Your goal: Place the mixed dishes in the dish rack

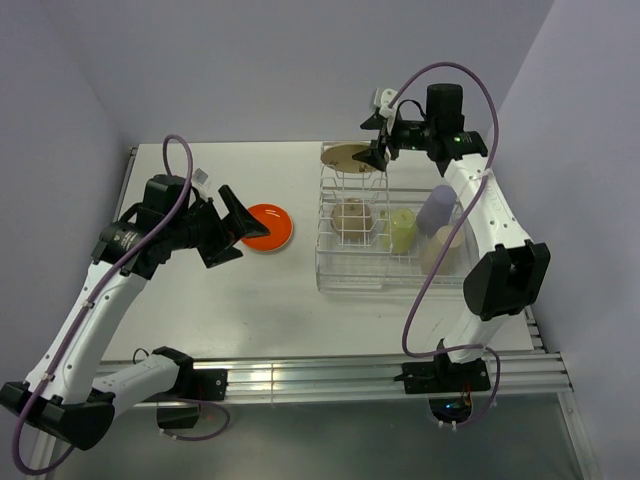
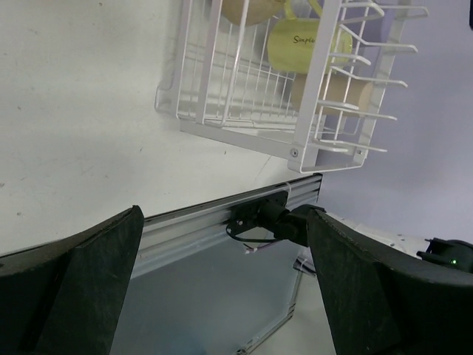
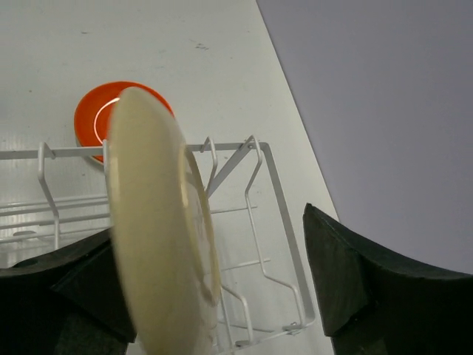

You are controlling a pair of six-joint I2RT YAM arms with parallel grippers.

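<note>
Cream-yellow saucer (image 3: 155,222) stands in the dish rack (image 3: 255,148), right gripper (image 3: 214,274) spread wide around it, left gripper (image 2: 222,281) gaping, empty.

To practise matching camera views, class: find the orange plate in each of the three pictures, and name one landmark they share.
Top external: orange plate on the table, left of the dish rack.
Left wrist: not in it.
Right wrist: upper left, partly behind the cream saucer.
Shared landmark: the dish rack, seen in all three.
</note>
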